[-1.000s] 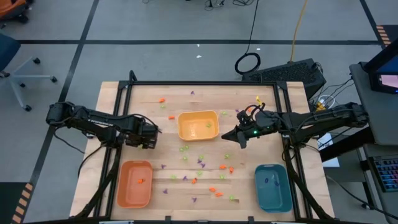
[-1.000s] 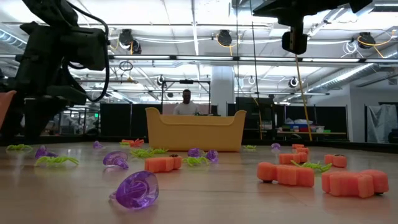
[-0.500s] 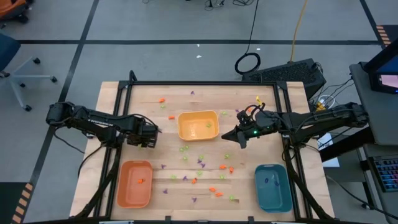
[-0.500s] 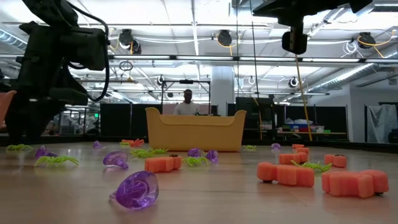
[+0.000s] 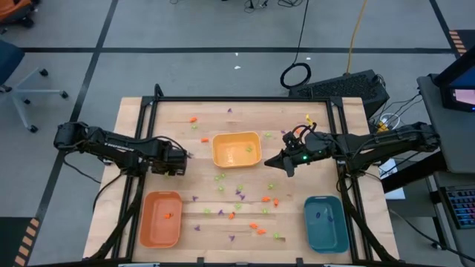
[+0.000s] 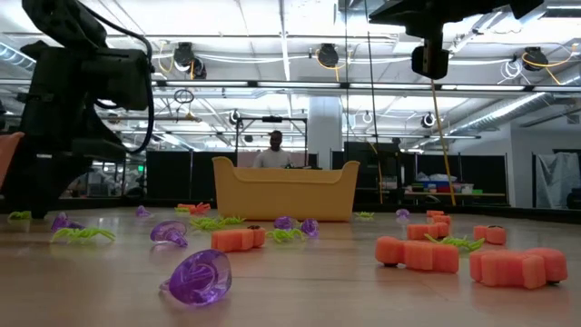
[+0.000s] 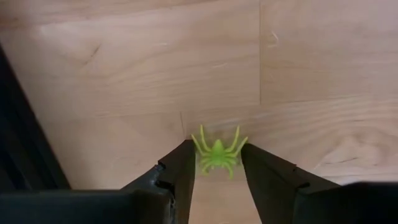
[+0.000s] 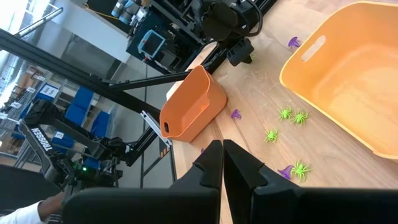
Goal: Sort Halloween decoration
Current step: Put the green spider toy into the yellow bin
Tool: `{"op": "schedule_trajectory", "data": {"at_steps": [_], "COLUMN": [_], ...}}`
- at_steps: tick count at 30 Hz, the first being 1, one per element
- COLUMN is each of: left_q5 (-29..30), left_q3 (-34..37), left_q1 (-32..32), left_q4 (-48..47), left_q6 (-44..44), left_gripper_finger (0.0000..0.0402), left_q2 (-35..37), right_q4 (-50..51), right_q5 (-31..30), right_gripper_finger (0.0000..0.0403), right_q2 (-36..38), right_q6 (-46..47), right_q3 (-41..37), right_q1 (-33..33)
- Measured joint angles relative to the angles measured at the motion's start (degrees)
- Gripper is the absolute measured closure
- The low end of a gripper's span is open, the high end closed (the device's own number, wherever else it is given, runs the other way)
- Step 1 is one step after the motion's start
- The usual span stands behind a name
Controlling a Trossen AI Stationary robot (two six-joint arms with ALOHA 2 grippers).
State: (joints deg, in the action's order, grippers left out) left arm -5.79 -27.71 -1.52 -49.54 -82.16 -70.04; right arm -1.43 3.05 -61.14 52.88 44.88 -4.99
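Observation:
My left gripper [image 7: 216, 155] points straight down at the table's left part [image 5: 172, 162], part open around a small light green spider [image 7: 217, 153] that lies on the wood. In the low view the arm [image 6: 54, 136] covers most of that spider. More tiny orange, green and purple decorations [image 5: 241, 196] lie scattered over the table's middle. My right gripper [image 8: 222, 149] is shut on nothing and hovers right of the yellow tray [image 5: 273, 162]. My left gripper has the green spider between its two fingers [image 7: 180, 168], which come from above and point down. The spider's outspread legs [image 7: 200, 142] reach the inner side of each finger. The spider lies flat on the table, legs spread, between the fingertips.
A yellow tray [image 5: 236, 149] stands in the middle toward the far edge. An orange tray [image 5: 160, 230] at the near left holds one orange piece. A teal tray [image 5: 325, 230] at the near right holds purple pieces. A black frame [image 5: 141, 148] borders the table. A person [image 6: 273, 150] shows beyond it.
My left gripper has sunk a little toward the table over the green spider, which it now partly hides in the low view. The spider has stayed in place.

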Motion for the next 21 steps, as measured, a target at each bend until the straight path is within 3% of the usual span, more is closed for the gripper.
{"op": "schedule_trajectory", "data": {"at_steps": [12, 21], "left_q5": [-0.8, -1.1], "left_q3": [0.0, -1.7], "left_q1": [0.0, 0.0], "left_q4": [0.8, 1.7], "left_q6": [2.1, 4.6], "left_gripper_finger": [0.0346, 0.0368], "left_q2": [0.0, 0.8], "right_q4": [0.0, 0.0], "right_q5": [0.0, 0.0], "right_gripper_finger": [0.0403, 0.0403], "right_q2": [0.0, 0.0], "right_q6": [-0.2, -0.2], "right_q3": [0.0, 0.0], "right_q1": [0.0, 0.0]}}
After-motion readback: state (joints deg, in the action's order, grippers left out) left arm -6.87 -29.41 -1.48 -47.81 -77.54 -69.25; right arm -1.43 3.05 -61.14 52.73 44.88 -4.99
